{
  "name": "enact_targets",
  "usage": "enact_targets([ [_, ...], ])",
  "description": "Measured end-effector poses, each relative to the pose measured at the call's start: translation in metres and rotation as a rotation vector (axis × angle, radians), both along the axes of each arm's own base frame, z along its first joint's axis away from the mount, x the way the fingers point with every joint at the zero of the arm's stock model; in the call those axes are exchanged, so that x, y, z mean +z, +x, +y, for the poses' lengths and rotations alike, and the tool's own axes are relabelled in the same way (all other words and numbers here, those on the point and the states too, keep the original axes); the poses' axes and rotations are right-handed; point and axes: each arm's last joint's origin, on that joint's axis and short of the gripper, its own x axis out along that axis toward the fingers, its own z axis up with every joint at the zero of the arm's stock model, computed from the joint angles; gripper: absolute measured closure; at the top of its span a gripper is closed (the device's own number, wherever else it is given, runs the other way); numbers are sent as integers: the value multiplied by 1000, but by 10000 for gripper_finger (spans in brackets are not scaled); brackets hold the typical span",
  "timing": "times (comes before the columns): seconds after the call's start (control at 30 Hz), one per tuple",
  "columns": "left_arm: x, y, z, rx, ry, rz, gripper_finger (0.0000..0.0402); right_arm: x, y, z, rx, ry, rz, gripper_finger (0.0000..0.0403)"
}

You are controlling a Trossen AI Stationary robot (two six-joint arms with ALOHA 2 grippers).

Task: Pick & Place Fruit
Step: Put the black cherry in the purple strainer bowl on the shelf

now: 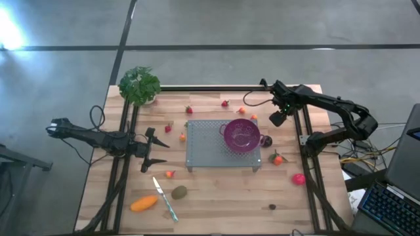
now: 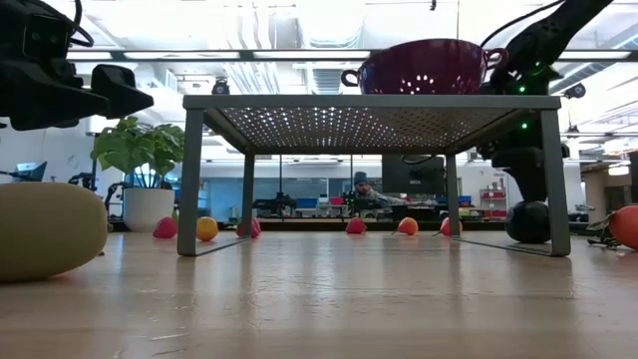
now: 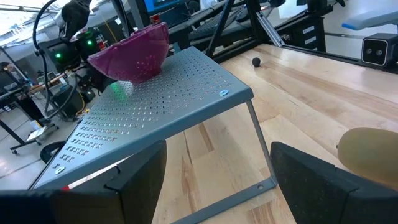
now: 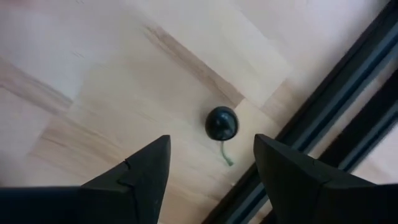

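Note:
A dark round fruit with a short stem lies on the wooden table beside a black rail. My right gripper hangs above it, pointing down and open, one finger on each side and clear of it. In the high view this gripper is right of the purple colander. Small red strawberries are scattered at the far side. An orange elongated fruit, a brown-green oval one and a pink-red ball lie near the front. My left gripper waits open, left of the stand.
The colander sits on a grey perforated metal stand in the middle of the table. A potted plant stands at the far left corner. A knife lies near the front. Black rails run along both sides. A person sits far behind.

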Motion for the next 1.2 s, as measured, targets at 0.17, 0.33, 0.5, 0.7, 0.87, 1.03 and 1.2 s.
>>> enact_targets([
  [0.17,0,0,0,0,0,0,110,-12,0,-6,-46,47,24,162],
  [0.33,0,0,0,0,0,0,110,-25,4,-12,-48,73,54,158],
  [0.5,0,0,0,0,0,0,110,-33,6,-15,-44,86,91,172],
  [0.7,0,0,0,0,0,0,110,-34,5,-16,-45,77,102,189],
  [0.87,0,0,0,0,0,0,110,-34,6,-16,-47,77,102,197],
  [1.03,0,0,0,0,0,0,110,-35,6,-16,-53,74,108,194],
  [1.2,0,0,0,0,0,0,110,-38,7,-17,-72,62,123,190],
])
